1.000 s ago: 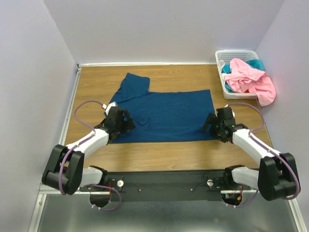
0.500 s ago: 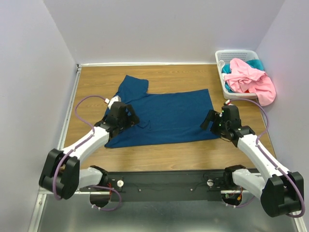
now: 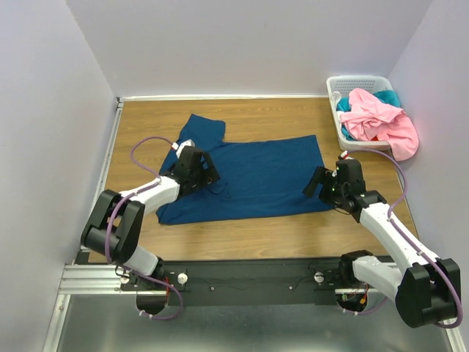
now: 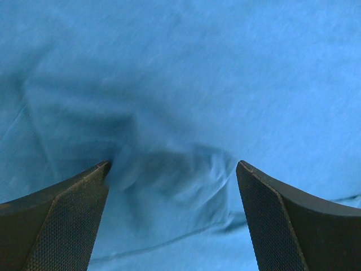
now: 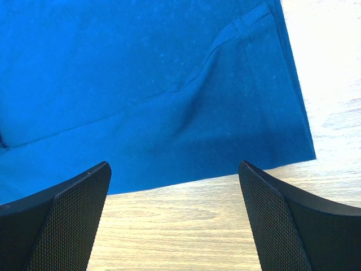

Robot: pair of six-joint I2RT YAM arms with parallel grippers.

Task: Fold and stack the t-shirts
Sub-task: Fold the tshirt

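Observation:
A dark blue t-shirt point(image 3: 256, 172) lies spread on the wooden table, one sleeve pointing to the far left. My left gripper point(image 3: 212, 174) rests low on its left part and stands open, with a raised wrinkle of the cloth point(image 4: 169, 169) between its fingers point(image 4: 67, 220). My right gripper point(image 3: 315, 183) hovers open over the shirt's right hem point(image 5: 282, 113), with bare wood between its fingertips point(image 5: 282, 226). A pink t-shirt point(image 3: 381, 121) spills over a white basket point(image 3: 357, 79), and a brighter teal t-shirt point(image 3: 390, 97) lies under it.
The basket stands at the far right corner against the wall. Walls close in the table at the back and on both sides. A metal rail point(image 3: 242, 279) with the arm bases runs along the near edge.
My left gripper has slid farther onto the shirt, away from the near edge, but the cloth's near-left corner has not shifted with it. My right gripper lifted back slightly and then held still.

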